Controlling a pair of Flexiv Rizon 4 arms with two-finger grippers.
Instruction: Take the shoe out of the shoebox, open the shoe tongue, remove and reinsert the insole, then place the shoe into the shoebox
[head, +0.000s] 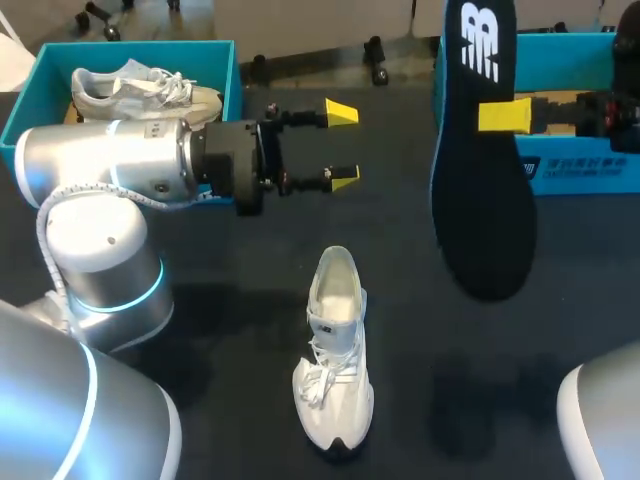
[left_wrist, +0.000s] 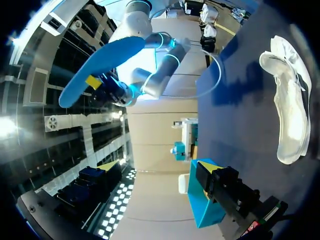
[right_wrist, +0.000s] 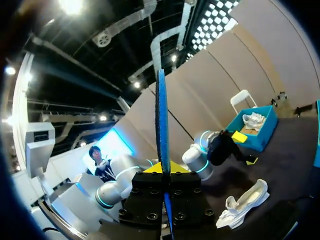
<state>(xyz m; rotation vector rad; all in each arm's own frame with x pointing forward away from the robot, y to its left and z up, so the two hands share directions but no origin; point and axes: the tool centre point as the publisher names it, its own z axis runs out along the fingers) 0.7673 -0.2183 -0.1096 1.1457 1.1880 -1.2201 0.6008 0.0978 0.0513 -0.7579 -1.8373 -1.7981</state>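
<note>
My right jaws grip insole (head: 485, 200) aloft, 2 o'clock of shoe (head: 335, 340); left jaws gape at its 12; shoebox (head: 232, 80) at 10.

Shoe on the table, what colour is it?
White, with a black tip at the toe. The head view shows the shoe best.

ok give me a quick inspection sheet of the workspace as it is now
surface: black table, white shoe standing on its sole mid-table
job's things: dark insole out of the shoe, held in the air; left shoebox holds a second shoe; right shoebox, contents hidden
clutter: nothing seen
grippers: left pincer open, empty; right pincer shut on the insole
cables: white cable looped along the left arm
surroundings: a person; chairs beyond the table
</note>
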